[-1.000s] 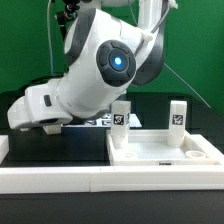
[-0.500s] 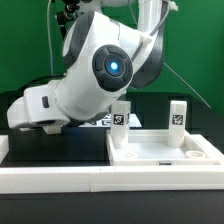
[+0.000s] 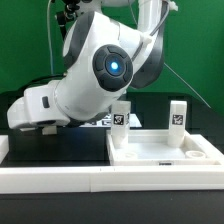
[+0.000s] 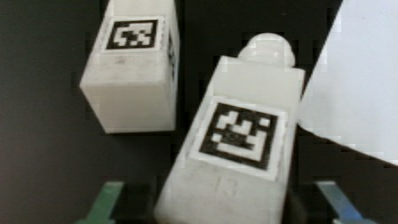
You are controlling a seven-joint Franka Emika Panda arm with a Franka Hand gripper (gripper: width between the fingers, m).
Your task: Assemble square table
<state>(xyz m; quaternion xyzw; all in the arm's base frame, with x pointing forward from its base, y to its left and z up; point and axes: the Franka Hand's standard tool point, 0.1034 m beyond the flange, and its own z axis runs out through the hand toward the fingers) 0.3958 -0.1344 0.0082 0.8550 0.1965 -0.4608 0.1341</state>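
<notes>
In the wrist view a white leg block (image 4: pixel 235 135) with a black-and-white tag lies between my gripper's (image 4: pixel 221 204) fingers (image 4: pixel 111 200). The jaws have closed on the leg, so the gripper is holding it. A second tagged leg block (image 4: pixel 134 75) lies just beyond it. A white surface (image 4: pixel 361 90) fills the side of that view. In the exterior view the white square tabletop (image 3: pixel 165 152) lies at the right, with two tagged legs (image 3: pixel 120 113) (image 3: pixel 177 113) upright on its back corners. My hand (image 3: pixel 38 112) is low at the left, its fingertips hidden.
A long low white barrier rail (image 3: pixel 90 180) runs along the front of the black table. The marker board (image 3: pixel 100 122) shows partly behind the arm. The arm's big white body (image 3: pixel 105 65) hides the middle of the scene.
The arm has shifted a little toward the exterior view's left and downward, then held still. The tabletop and upright legs have not moved.
</notes>
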